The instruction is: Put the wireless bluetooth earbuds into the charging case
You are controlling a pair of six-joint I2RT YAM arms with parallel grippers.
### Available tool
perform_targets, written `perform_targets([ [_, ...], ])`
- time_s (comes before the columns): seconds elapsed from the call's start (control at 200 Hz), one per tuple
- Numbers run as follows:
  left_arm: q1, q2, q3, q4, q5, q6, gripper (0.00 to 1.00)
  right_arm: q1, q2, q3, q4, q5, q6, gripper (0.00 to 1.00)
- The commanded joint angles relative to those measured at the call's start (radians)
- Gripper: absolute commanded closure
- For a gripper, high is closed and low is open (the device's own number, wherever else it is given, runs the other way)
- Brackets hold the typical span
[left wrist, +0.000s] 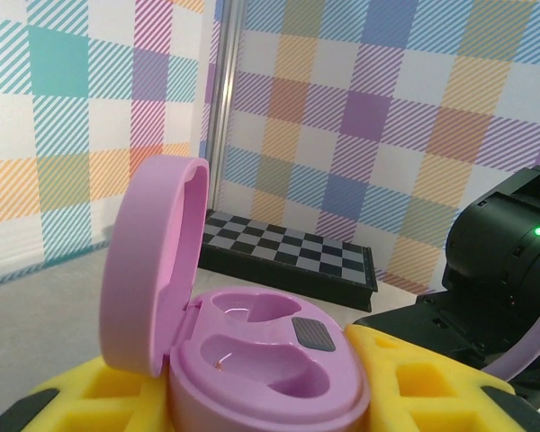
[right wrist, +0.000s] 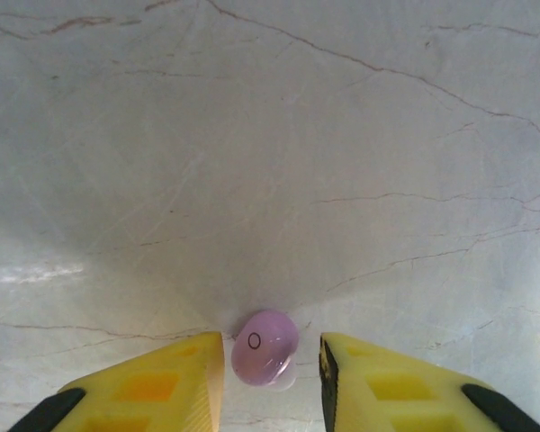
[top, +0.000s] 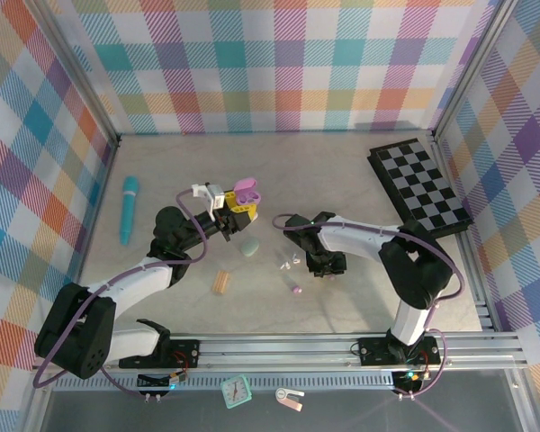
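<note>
Purple rounded plastic earbud [right wrist: 265, 348] lay between your right gripper's [right wrist: 272, 382] parted jaws, touching neither; your left gripper [left wrist: 270, 409] clamped the open purple pebble-shaped charging case [left wrist: 252, 355], off to its left.

Black-and-white arms [top: 144, 270] carry purple cables [top: 360, 232] and end in yellow, black-tipped claw fingers [right wrist: 144, 387].

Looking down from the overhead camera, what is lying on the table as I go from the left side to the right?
teal tube → tan ribbed block → pale green case → purple earbud → checkerboard
</note>
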Motion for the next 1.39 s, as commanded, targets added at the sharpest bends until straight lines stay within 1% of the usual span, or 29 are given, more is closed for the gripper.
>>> perform_targets([
  [0.0,0.010,-0.016,0.009,0.017,0.009,0.013,0.68,0.006,0.028,0.019,-0.029,0.014,0.002,0.68],
  [0.13,0.010,-0.016,0.006,0.018,0.007,0.013,0.69,0.006,0.039,0.019,-0.028,0.011,-0.002,0.70],
  [0.345,0.010,-0.011,0.005,0.025,0.009,0.009,0.69,0.006,0.047,0.016,-0.029,-0.003,-0.006,0.71],
  [0.49,0.010,-0.013,0.005,0.027,0.010,0.007,0.69,0.006,0.040,0.013,-0.034,0.000,-0.008,0.77],
  [0.655,0.010,-0.014,0.006,0.019,0.017,0.013,0.69,0.006,0.000,0.009,-0.024,-0.001,-0.021,0.78],
  [0.84,0.004,-0.017,0.010,-0.007,0.018,0.025,0.69,0.001,-0.090,0.005,0.019,-0.028,-0.034,0.78],
  [0.985,-0.009,-0.021,0.018,-0.047,0.013,0.047,0.69,-0.028,-0.175,-0.013,0.059,-0.112,-0.032,0.78],
  [1.175,-0.064,-0.037,0.042,-0.206,-0.028,0.170,0.68,-0.100,-0.308,-0.038,0.128,-0.268,-0.030,0.78],
  [1.285,-0.075,-0.027,0.041,-0.190,-0.024,0.169,0.69,-0.142,-0.363,-0.047,0.155,-0.320,-0.026,0.78],
  [1.39,-0.077,-0.001,0.031,-0.100,-0.017,0.124,0.68,-0.162,-0.389,-0.043,0.159,-0.342,-0.036,0.78],
])
